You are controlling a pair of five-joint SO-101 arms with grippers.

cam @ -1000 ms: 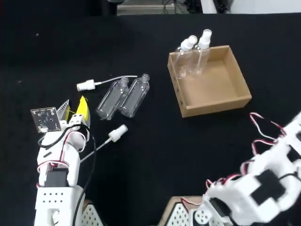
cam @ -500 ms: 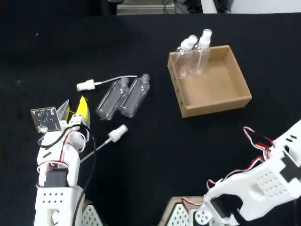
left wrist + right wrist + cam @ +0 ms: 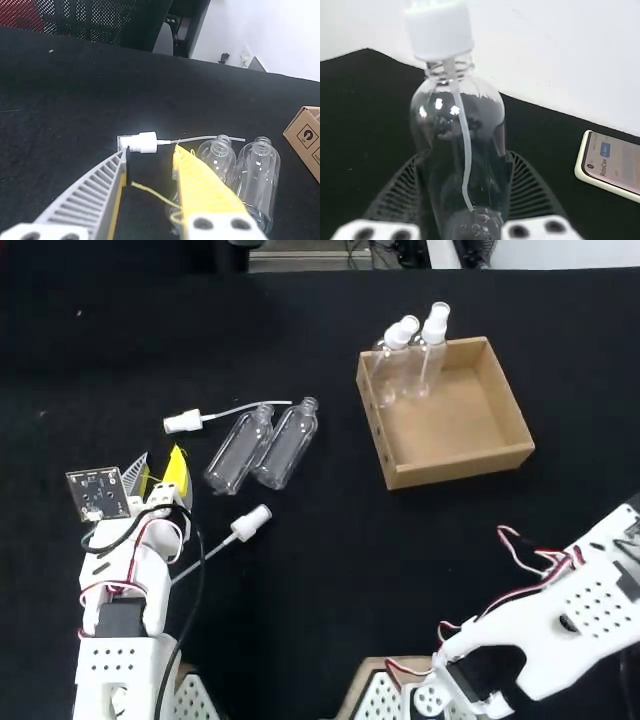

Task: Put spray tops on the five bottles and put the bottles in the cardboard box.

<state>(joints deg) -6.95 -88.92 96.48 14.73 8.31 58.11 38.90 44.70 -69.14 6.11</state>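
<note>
My right gripper (image 3: pixel 465 165) is shut on a clear bottle (image 3: pixel 462 130), and a white spray top (image 3: pixel 437 27) sits on the bottle's neck with its tube inside. The right arm (image 3: pixel 560 620) is at the table's near right corner. My left gripper (image 3: pixel 150 152) is open, just short of a loose spray top (image 3: pixel 137 141). Beside it lie two uncapped bottles (image 3: pixel 240 448) (image 3: pixel 288 443). A second loose spray top (image 3: pixel 250 523) lies nearer the left arm. The cardboard box (image 3: pixel 500 445) holds two capped bottles (image 3: pixel 395 360) (image 3: pixel 430 350) against its far wall.
The table is covered in black cloth. A phone (image 3: pixel 612 160) lies on the cloth beyond the right gripper. The left arm's base (image 3: pixel 120 660) stands at the near left edge. There is bare cloth between the box and the lying bottles.
The right arm has swung down and to the left at the near right corner in the high view. The left arm, the bottles and the loose spray tops have not moved.
</note>
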